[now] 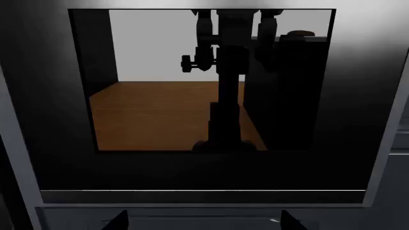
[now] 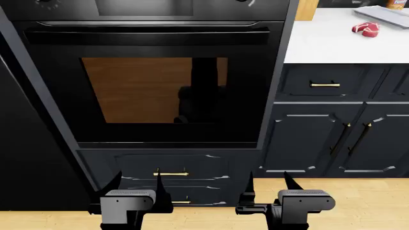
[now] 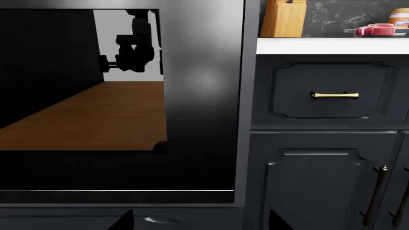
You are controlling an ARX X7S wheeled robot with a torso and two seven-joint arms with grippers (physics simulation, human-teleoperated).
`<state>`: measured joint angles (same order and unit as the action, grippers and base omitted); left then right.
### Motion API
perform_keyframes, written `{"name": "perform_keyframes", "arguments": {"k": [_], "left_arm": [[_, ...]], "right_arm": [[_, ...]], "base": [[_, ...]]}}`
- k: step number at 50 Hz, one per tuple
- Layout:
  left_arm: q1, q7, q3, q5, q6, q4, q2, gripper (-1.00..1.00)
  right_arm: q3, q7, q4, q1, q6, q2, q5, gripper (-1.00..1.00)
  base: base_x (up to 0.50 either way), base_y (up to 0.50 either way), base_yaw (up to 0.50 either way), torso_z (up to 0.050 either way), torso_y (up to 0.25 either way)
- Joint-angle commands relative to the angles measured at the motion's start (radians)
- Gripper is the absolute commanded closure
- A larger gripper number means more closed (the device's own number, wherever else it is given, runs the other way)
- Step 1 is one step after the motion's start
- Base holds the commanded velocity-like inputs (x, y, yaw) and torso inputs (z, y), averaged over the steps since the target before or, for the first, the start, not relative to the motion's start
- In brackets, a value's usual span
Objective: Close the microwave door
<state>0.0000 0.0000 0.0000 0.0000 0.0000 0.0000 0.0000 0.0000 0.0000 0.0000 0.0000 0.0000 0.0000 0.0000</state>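
left pincer [image 2: 139, 184]: we see it spread open, empty | right pincer [image 2: 267, 182]: spread open, empty | both low before the oven door [image 2: 153, 91] | microwave: we cannot find it | steak [image 2: 365, 28] on table [image 2: 326, 43]

A white countertop [image 2: 319, 43] sits well above and to the right of the right gripper [image 2: 268, 184]. On it lie a red piece of raw meat [image 2: 365, 28], a wooden block [image 3: 283, 18] and a tray [image 2: 383, 15].
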Motion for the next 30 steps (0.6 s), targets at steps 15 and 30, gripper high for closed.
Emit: {"name": "perform_keyframes", "arguments": {"k": [15, 30], "left_arm": [[0.007, -0.067, 0.067, -0.049, -0.010, 0.028, -0.052, -1.00], [0.014, -0.115, 0.109, 0.010, 0.091, 0.069, -0.092, -1.00]], "right_arm": [[-0.060, 0.058, -0.003, 0.000, -0.005, 0.054, 0.056, -1.00], [-0.083, 0.108, -0.078, -0.014, -0.048, 0.076, 0.048, -1.00]], "base": [[0.00, 0.00, 0.00, 0.000, 0.000], [0.00, 0.00, 0.00, 0.000, 0.000]]}}
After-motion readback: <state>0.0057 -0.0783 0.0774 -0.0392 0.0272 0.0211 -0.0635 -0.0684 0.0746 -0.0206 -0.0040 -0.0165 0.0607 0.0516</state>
